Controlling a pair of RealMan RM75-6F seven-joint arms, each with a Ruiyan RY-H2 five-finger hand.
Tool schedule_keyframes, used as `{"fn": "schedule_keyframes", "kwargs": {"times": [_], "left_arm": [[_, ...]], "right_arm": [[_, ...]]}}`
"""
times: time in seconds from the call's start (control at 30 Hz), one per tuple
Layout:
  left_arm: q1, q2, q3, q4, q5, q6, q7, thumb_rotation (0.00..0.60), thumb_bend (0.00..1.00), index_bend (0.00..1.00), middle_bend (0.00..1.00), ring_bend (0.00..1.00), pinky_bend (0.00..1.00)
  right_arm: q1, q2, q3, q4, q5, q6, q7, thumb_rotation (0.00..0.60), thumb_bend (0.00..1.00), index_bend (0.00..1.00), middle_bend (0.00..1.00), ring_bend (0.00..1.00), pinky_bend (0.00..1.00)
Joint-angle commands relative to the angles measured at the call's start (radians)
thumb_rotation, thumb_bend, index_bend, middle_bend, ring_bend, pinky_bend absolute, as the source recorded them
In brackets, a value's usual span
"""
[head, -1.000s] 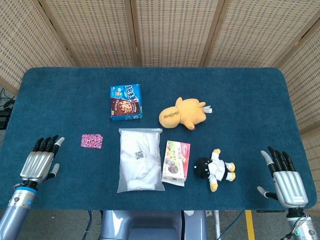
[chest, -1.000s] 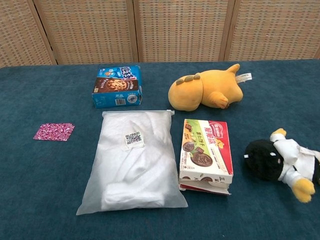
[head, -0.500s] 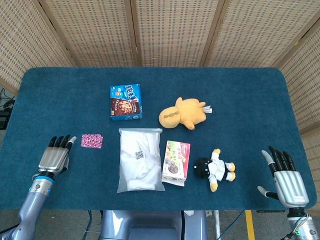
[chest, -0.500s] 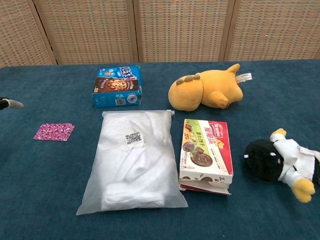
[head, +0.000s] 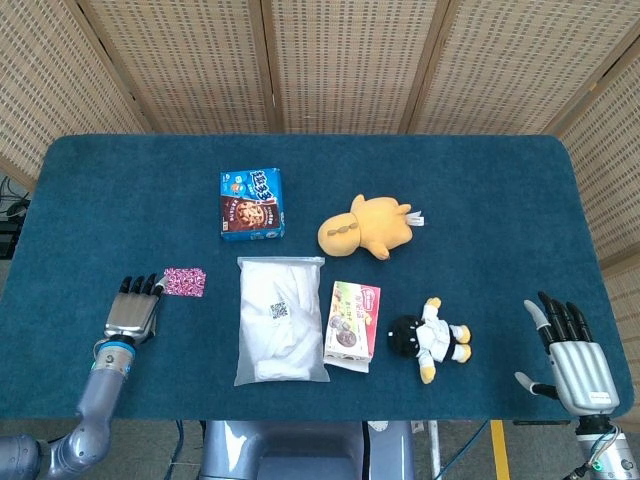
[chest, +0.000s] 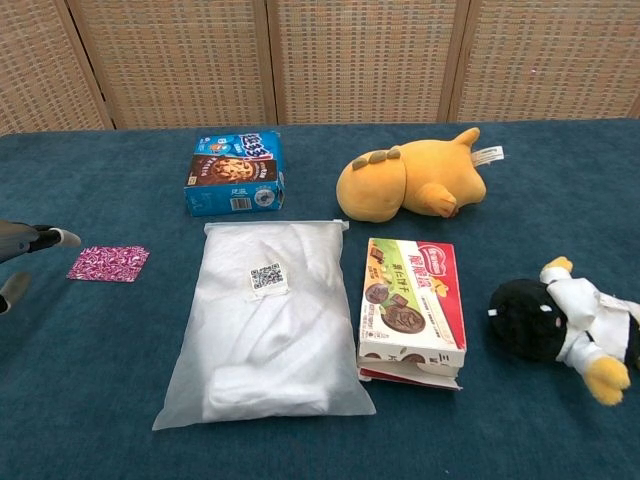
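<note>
The left hand (head: 133, 308) lies low over the table (head: 90, 190) near its front left corner, fingers apart and empty, fingertips just beside the pink sachet (head: 184, 281), apparently lined up to reach it. The sachet is small, flat, rectangular, magenta-and-white patterned, lying left of the white bag (head: 280, 320). The right hand (head: 572, 355) hovers spread and empty at the front right corner

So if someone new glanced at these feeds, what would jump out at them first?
Probably the yellow plush toy at the table's center back and the big white plastic bag at the middle front. Next, the left hand, its fingers close to the small pink packet at front left.
</note>
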Motion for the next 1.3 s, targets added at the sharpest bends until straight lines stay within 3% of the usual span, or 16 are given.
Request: {"fn": "schedule_keyframes", "kwargs": {"times": [0.03, 0.97, 1.3], "left_arm": [[-0.021, -0.029, 0.006, 0.026, -0.027, 0.007, 0.013, 0.600, 0.75, 0.00, 0.00, 0.00, 0.00], [-0.112, -0.178, 0.026, 0.139, -0.117, 0.032, 0.021, 0.600, 0.74, 0.00, 0.00, 0.00, 0.00], [-0.116, -0.180, 0.047, 0.149, -0.127, 0.050, 0.031, 0.600, 0.75, 0.00, 0.00, 0.00, 0.00]], "right_arm": [[0.000, 0.001, 0.001, 0.001, 0.001, 0.000, 0.004, 0.600, 0.00, 0.00, 0.00, 0.00, 0.00], [0.004, 0.006, -0.003, -0.001, 0.002, -0.011, 0.025, 0.600, 0.00, 0.00, 0.00, 0.00, 0.00], [0.004, 0.008, -0.004, -0.001, -0.004, -0.007, 0.030, 0.600, 0.00, 0.00, 0.00, 0.00, 0.00]]}}
